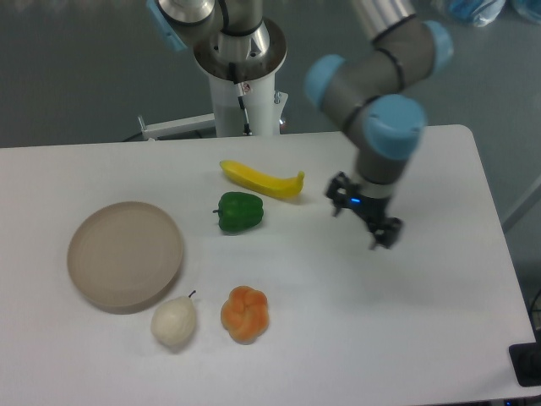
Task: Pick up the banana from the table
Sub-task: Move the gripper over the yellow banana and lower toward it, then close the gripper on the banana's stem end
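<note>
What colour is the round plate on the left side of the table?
The round flat plate is plain tan, without any pattern; the fixed camera view shows it clearly.

White worktop (439,338) with rounded corners filling the lower frame, yellow banana (261,179) at upper centre, green pepper (239,211) just below it, round tan plate (125,253) at left, whitish pear (174,321) and lobed orange fruit (245,314) at lower centre
</note>
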